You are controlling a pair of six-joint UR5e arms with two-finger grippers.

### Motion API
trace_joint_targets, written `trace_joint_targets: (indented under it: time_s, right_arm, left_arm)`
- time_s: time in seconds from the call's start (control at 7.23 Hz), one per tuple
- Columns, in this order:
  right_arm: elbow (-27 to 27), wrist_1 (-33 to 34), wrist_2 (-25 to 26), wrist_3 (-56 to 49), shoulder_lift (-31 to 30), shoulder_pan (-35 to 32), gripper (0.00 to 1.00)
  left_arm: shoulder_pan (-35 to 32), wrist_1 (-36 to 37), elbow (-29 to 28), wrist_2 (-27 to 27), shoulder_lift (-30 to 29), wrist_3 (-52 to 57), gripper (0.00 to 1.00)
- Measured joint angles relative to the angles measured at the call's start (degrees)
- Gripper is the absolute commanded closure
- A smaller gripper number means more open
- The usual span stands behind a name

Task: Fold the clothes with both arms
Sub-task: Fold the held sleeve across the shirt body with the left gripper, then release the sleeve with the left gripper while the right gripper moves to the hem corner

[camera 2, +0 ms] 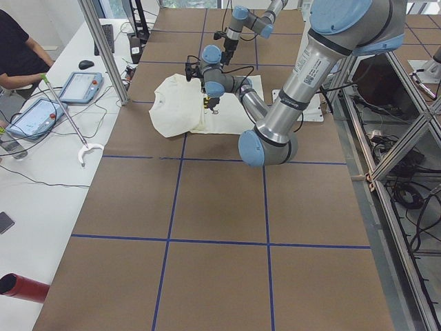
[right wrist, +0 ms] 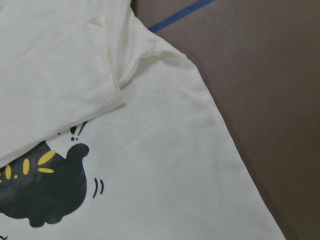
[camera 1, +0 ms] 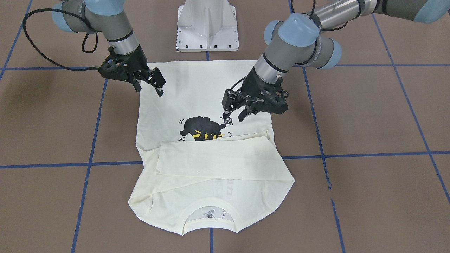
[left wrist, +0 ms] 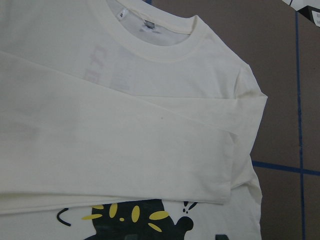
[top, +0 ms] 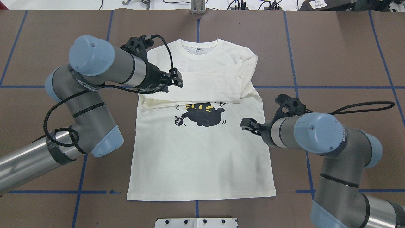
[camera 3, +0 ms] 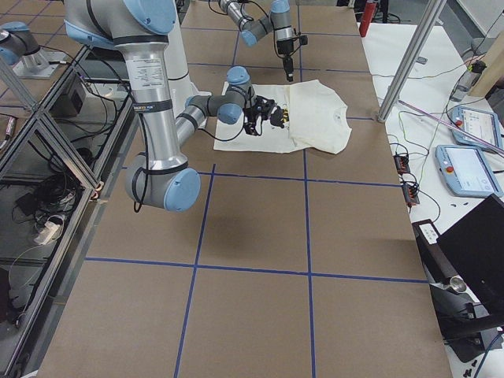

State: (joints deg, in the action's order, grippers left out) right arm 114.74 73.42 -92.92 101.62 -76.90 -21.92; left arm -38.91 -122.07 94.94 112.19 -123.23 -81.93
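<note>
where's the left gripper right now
In the overhead view the left gripper is left of centre, over the folded sleeves of the T-shirt, between the cat print and the collar.

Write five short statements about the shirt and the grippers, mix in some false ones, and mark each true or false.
1. The cream-white long-sleeved T-shirt lies print side up on the brown table. True.
2. Its sleeves are spread out to the sides. False: they lie folded across the chest.
3. The left gripper is shut on a sleeve. False: it is open and grips nothing.
4. The black cat print is partly covered by a folded sleeve. True.
5. The collar lies nearest the robot's white base. False: the hem is nearest it, and the collar is at the far end.
</note>
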Motion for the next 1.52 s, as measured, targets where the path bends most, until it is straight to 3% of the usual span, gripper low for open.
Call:
trace_joint_targets:
  time_s: [0.28, 0.69, 1.52]
  right_arm:
    - [1.2, 4.8, 3.3, 4.4, -0.8, 6.5, 0.14]
    - [4.1, 8.1, 4.1, 11.9, -3.4, 11.2, 0.19]
    - [4.5, 8.2, 2.4, 16.9, -8.2, 14.2, 0.32]
  left_arm:
    - [-0.7, 3.1, 2.7, 0.1, 2.6, 3.4, 0.38]
    - [-0.6, 3.8, 3.1, 0.1, 3.1, 3.4, 0.35]
    - [-0.4, 3.3, 2.7, 0.1, 3.1, 3.2, 0.32]
